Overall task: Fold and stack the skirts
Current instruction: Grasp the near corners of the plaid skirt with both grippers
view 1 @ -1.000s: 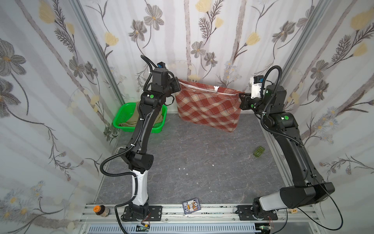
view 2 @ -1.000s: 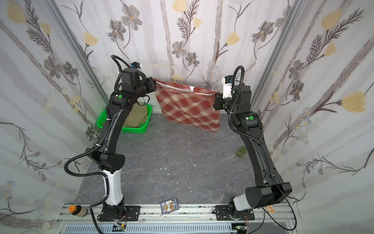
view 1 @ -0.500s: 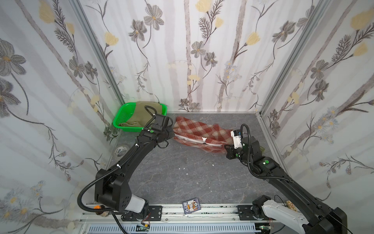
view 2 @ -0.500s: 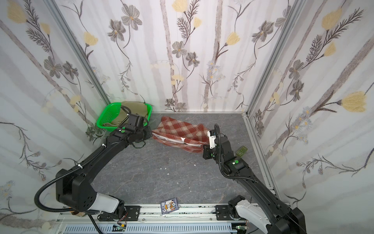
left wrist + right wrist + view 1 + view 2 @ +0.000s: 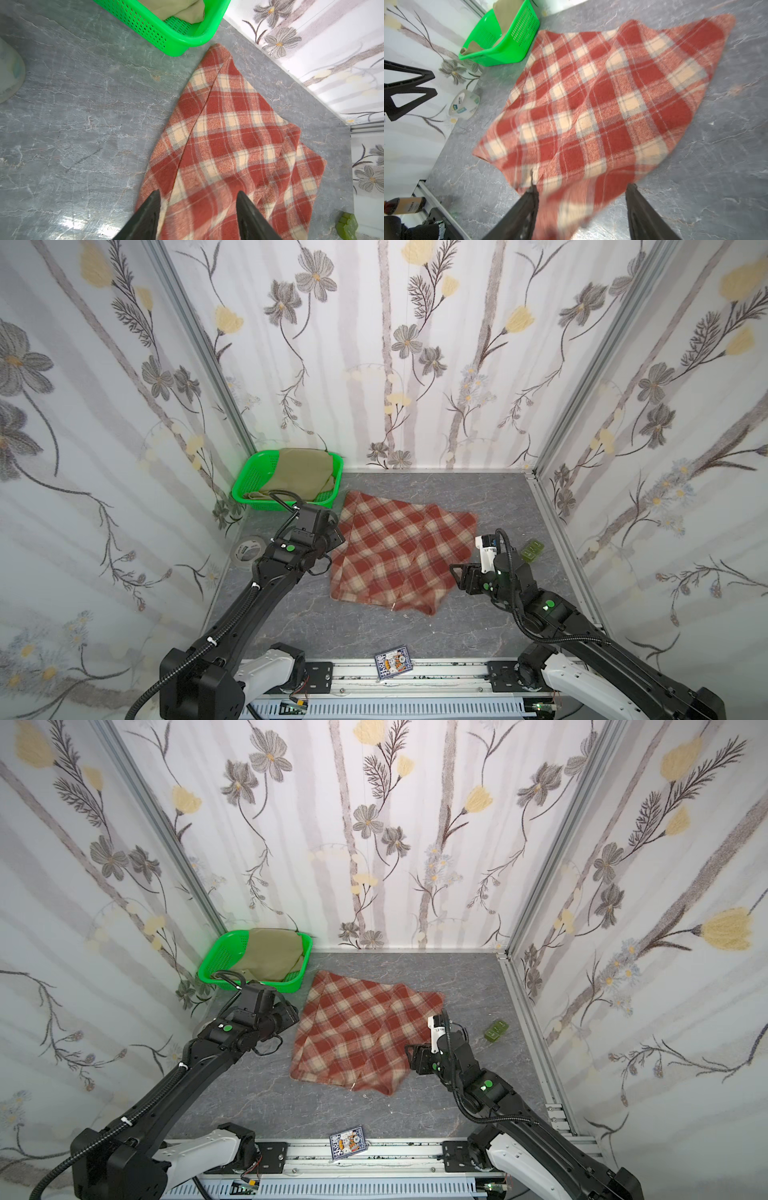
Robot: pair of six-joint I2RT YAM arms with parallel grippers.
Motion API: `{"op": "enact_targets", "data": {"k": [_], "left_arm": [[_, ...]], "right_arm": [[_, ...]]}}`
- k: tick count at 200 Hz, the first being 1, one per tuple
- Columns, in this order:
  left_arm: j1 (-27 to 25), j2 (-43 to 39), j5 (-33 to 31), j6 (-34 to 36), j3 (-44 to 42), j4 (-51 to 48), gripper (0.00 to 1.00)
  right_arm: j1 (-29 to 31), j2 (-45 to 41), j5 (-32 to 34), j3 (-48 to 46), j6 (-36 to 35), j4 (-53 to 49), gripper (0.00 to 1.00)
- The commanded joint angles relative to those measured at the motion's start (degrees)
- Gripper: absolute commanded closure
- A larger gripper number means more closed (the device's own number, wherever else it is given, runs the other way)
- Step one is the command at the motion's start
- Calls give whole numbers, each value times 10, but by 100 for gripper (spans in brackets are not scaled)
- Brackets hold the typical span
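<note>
Plaid skirt (image 5: 399, 556), a second ago stretched in the air between both grippers, now lies spread on the table (image 5: 503, 506), centre of both top views. Left gripper (image 5: 197, 193) and right gripper (image 5: 581, 187) have both let go, jaws apart over its edges. Spreading looks done and folding comes next; khaki skirt (image 5: 299, 472) waits in the green basket (image 5: 249, 483), left of centre.

walls (image 5: 415, 344): white floral wallpaper | floor (image 5: 353, 630): grey marbled | corners: aluminium posts (image 5: 199, 348)
</note>
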Motion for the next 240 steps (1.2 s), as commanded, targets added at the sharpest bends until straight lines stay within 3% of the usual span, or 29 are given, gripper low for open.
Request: {"op": "enact_targets", "data": {"k": [1, 30, 59, 73, 96, 104, 113, 125, 137, 160, 207, 240], "left_arm": [[1, 2, -14, 2, 15, -4, 37], [-1, 44, 24, 12, 15, -2, 37], [-10, 70, 30, 19, -12, 0, 37], [-15, 89, 34, 17, -29, 7, 37], [-23, 106, 52, 9, -52, 29, 37], [-28, 116, 57, 8, -56, 36, 35], [-34, 127, 61, 10, -59, 40, 32], [-41, 144, 60, 12, -60, 46, 26], [-46, 158, 60, 15, -60, 53, 22], [-52, 190, 62, 22, -51, 66, 18], [-56, 231, 52, 32, -49, 85, 26], [-56, 255, 43, 34, -50, 115, 30]], "right_arm": [[0, 5, 33, 13, -5, 19, 35], [1, 77, -1, 25, -3, 63, 50], [5, 162, -41, 27, 19, 78, 86], [15, 188, -36, 20, 31, 71, 94], [20, 216, -35, 0, 64, 80, 99], [21, 222, -40, -6, 72, 85, 95], [24, 224, -37, -11, 80, 81, 80], [24, 222, -25, -17, 95, 74, 77], [22, 221, -12, -19, 101, 79, 62], [2, 238, 5, 6, 111, 71, 48], [-116, 276, 4, 34, 107, 81, 43], [-143, 344, 24, 81, 97, 101, 38]]}}
